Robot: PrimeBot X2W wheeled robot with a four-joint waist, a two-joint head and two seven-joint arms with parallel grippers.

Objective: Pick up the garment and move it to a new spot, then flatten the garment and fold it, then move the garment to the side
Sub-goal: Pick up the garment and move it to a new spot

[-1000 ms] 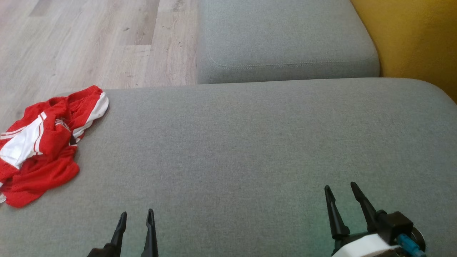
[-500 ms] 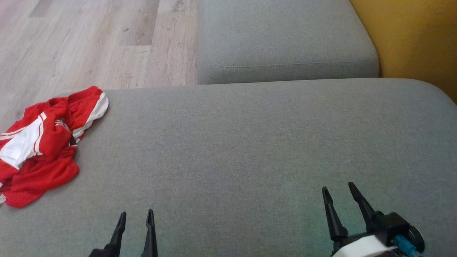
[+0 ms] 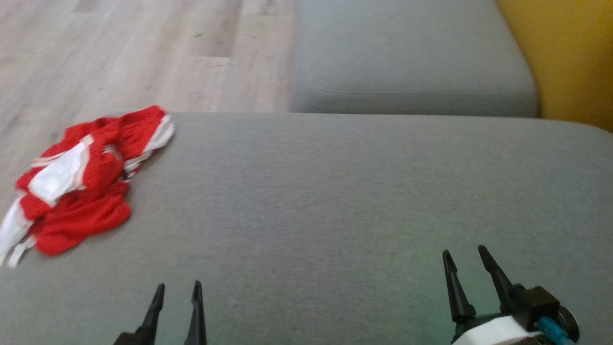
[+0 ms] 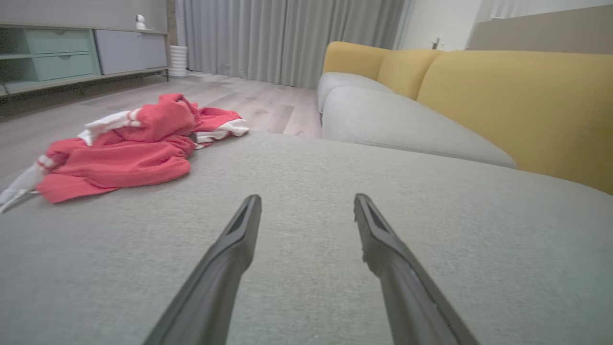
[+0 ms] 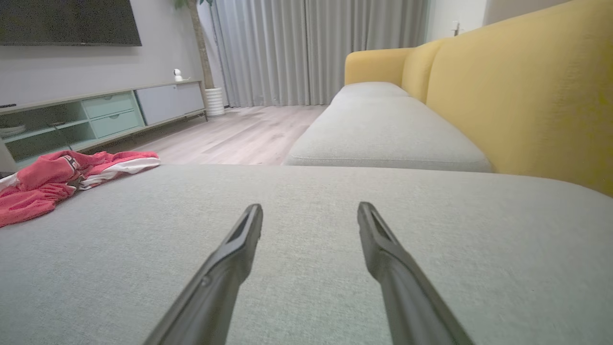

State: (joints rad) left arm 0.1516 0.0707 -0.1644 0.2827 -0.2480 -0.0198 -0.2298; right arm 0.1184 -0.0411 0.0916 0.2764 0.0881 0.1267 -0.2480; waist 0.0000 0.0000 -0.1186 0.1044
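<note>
Garment [image 3: 88,201] crumpled, television [image 5: 67,21] in right wrist view

Right wrist view's edge cuts the garment [image 5: 38,187].

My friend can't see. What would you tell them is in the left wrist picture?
A crumpled red and white garment lies on a wide grey sofa cushion, ahead and left of the open, empty left gripper. Yellow backrests rise on the right.
</note>
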